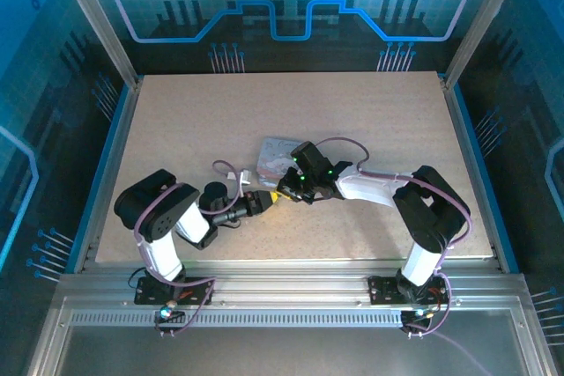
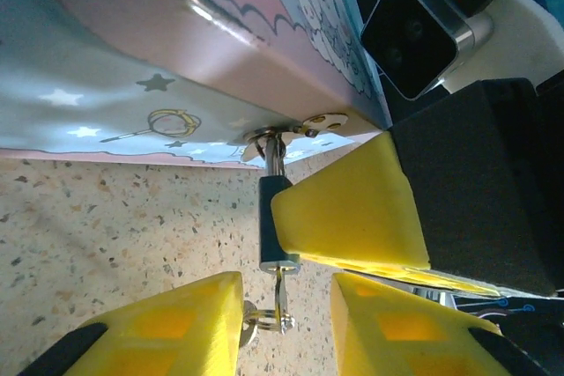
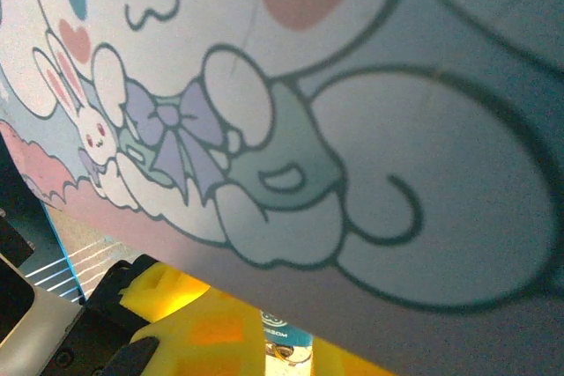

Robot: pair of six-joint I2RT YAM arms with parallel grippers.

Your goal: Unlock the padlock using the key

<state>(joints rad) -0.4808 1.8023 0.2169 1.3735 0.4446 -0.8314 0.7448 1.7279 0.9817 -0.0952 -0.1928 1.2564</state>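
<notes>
Padlock (image 2: 274, 217) hangs by shackle from hasp on tin (image 2: 176, 59) edge, shackle not yet released. We judge key (image 2: 281, 292) seated in keyhole, below tin; turn left to do. Right gripper (image 1: 284, 191) closed, pinching padlock body. Left gripper (image 2: 286, 305) fingers apart astride key, not clamped. Right gripper's bulk beside tin crowds our approach.

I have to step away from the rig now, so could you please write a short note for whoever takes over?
Left gripper: jaws open around the key, which sticks out below the padlock.
Right gripper: shut on the padlock, which hangs on the tin.
Done: key apparently inserted.
To do: grip the key, turn it, open the padlock.
</notes>
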